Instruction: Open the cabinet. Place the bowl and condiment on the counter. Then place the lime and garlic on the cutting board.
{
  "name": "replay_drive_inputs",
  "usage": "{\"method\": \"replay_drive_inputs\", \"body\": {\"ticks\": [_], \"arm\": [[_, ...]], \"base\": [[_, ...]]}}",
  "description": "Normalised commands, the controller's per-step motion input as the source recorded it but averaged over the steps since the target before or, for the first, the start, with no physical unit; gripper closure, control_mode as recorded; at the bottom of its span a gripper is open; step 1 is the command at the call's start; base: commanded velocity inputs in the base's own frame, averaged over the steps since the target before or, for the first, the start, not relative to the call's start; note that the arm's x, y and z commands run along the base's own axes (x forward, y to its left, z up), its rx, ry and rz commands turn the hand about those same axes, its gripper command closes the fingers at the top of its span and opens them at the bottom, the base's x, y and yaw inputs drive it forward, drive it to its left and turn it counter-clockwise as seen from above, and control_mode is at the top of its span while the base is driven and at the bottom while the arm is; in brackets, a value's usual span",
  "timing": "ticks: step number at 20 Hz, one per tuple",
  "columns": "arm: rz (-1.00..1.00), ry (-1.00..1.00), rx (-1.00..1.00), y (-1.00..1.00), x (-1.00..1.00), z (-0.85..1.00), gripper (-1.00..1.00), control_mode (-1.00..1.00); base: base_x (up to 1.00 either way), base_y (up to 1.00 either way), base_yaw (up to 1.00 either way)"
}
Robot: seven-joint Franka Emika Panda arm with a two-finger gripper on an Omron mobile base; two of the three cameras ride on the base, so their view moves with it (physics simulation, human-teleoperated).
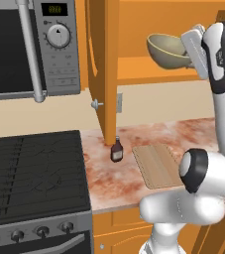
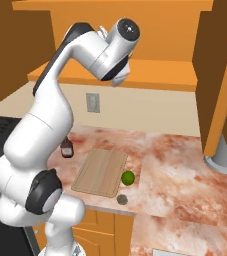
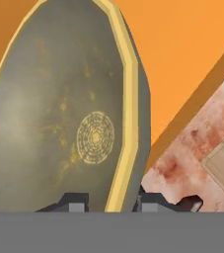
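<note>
Your marbled counter [image 2: 185, 165] carries the condiment [image 1: 116, 150] beside the cutting board [image 2: 100, 171], with the lime [image 2: 128, 177] beside the board's right edge and the garlic [image 2: 121, 199] just off its corner. Up at the open cabinet [image 1: 104, 69], your gripper [image 3: 112, 201] is pinched onto the rim of the bowl [image 3: 59, 108], holding it tilted above the shelf.

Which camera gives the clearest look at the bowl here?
The hand view: the bowl looms close, rim between the finger tips. The left base view shows it tilted at the cabinet shelf.
</note>
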Motion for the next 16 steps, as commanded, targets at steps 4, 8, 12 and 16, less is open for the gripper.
{"method": "replay_drive_inputs", "body": {"ticks": [4, 8, 12, 16], "arm": [[0.00, 0.00, 0.07, -0.09, -1.00, 0.15, 1.00, -1.00], [0.00, 0.10, 0.07, -0.01, -0.85, -0.02, 1.00, -1.00], [0.01, 0.29, 0.05, 0.00, -0.50, -0.16, 1.00, -1.00], [0.05, 0.30, 0.02, 0.00, -0.46, -0.27, 1.00, -1.00]], "base": [[0.00, 0.00, 0.00], [0.00, 0.00, 0.00], [0.00, 0.00, 0.00], [0.00, 0.00, 0.00]]}}
